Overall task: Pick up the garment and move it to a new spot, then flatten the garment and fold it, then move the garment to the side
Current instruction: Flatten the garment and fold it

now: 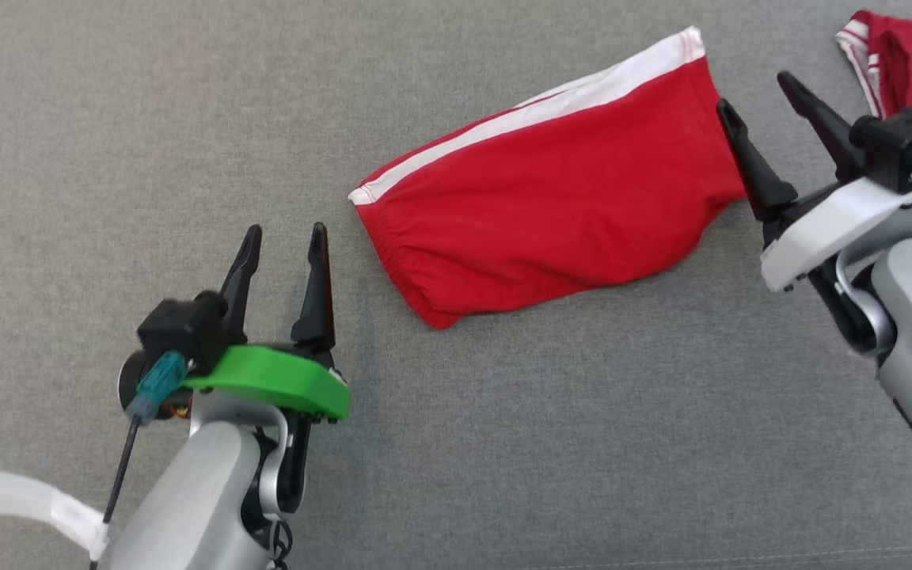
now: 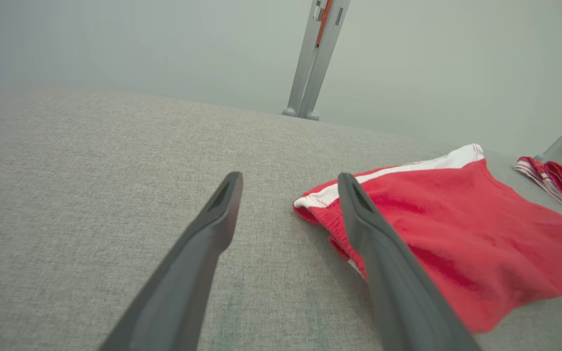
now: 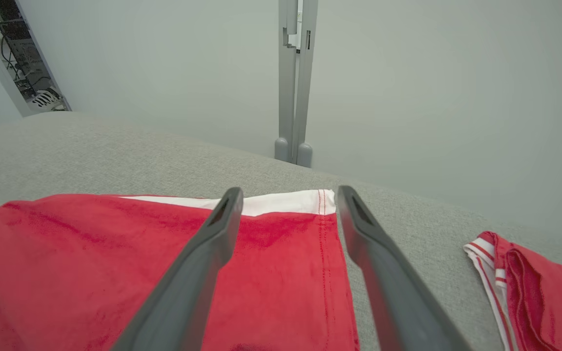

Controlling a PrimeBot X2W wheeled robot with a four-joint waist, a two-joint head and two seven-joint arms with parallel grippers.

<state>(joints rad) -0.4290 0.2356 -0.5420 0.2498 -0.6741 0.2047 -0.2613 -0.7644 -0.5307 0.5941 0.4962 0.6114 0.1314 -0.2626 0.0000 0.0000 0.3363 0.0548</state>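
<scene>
Grey surface, red garment, perhaps shorts.

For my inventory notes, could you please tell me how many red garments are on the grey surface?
2. The folded shorts lie in the middle; a second garment sits at the far right, partly hidden behind the right tool.

1. The garment lies on the surface.
2. The left gripper sits at its 8 o'clock, apart.
3. The right gripper sits at 3 o'clock, by its edge.
4. A second garment lies at 2 o'clock.
</scene>
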